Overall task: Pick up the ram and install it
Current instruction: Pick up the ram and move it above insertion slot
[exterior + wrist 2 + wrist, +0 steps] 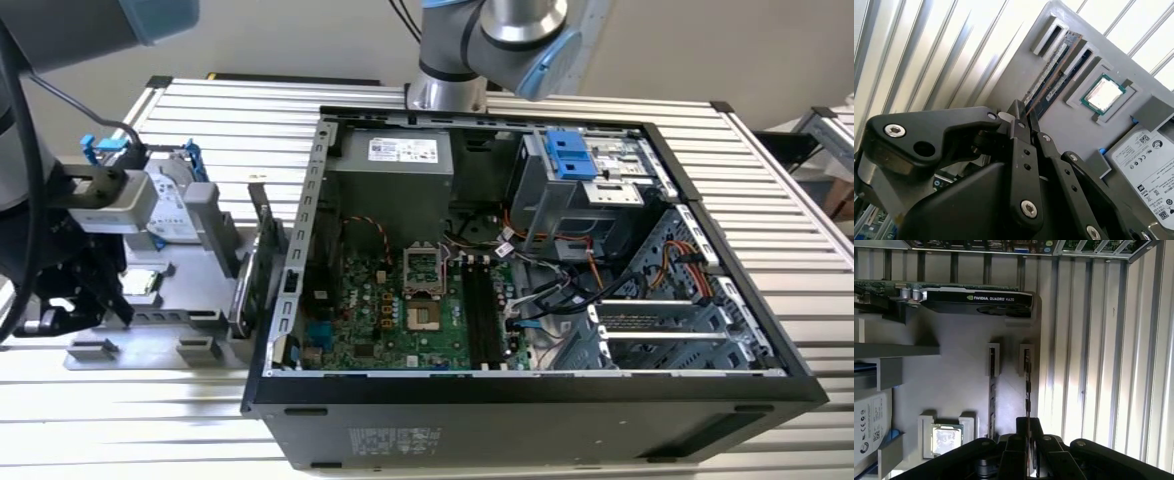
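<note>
The ram (1027,385) is a thin dark stick held on edge above the outer slot of a grey parts tray (964,370). It runs straight in between my black fingertips. In the second wrist view the same ram (1048,74) ends right at my gripper (1021,112). My gripper (1029,429) looks shut on the ram, which has been lifted out of its holder. A second dark stick (1066,77) stands in the slot beside it. The motherboard's long black slots (481,310) lie inside the open computer case (534,390), towards the exterior view's right.
On the tray are a processor chip (946,437), a silver hard drive (1149,170) and a graphics card (974,300) along the edge nearest the case. The tray (200,300) rests on a ribbed aluminium table (441,460). Cables and drive bays crowd the case.
</note>
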